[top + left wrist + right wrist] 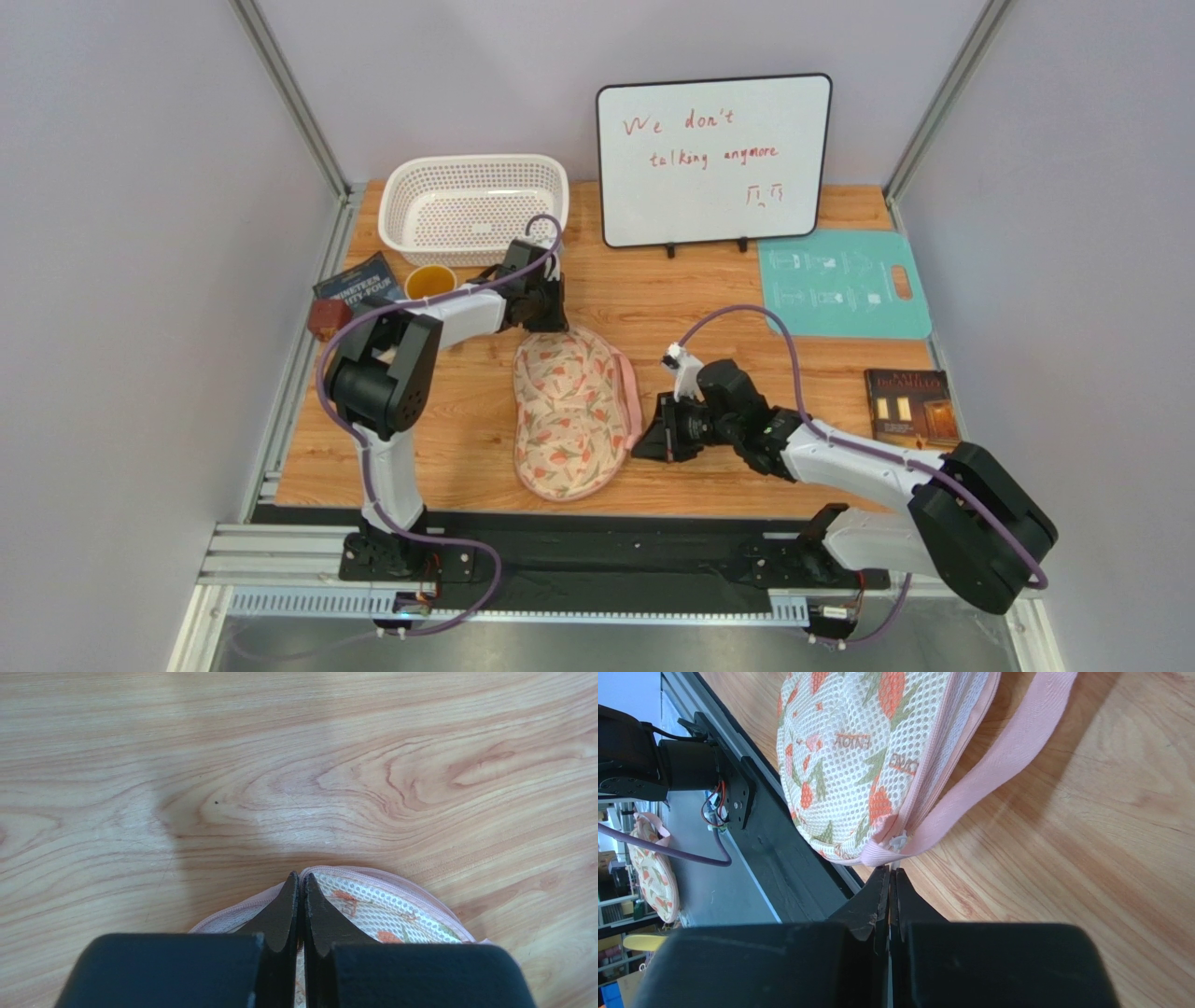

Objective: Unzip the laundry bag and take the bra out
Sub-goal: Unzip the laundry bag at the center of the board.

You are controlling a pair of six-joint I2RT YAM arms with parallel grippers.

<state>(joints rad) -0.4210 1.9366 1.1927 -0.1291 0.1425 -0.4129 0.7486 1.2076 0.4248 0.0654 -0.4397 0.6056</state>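
Two grippers are at the laundry bag point(568, 420), which lies flat near the middle of the wooden table point(463, 420), its long axis running from 12 to 6 o'clock in the overhead view. The left gripper point(550, 322) sits at the bag's 12 o'clock end. From its own camera the black fingertips point(286, 906) are pressed together right over the pink zipper trim point(400, 882), and I can't tell whether any fabric is caught between them. The right gripper point(651, 440) is at the bag's 3 o'clock side, beside the pink strap loop point(1011, 749). Its fingers point(873, 899) are closed too, tips meeting just under a small white zipper pull point(899, 842) where strap and trim join. Whether they actually pinch it is hard to make out. At 11 o'clock from the bag stands a white basket point(470, 207) with a yellow cup point(429, 282) beside it. A whiteboard point(713, 161) stands at 1 o'clock, a teal board point(842, 284) lies at 2 o'clock, and a book point(912, 406) at 3 o'clock.
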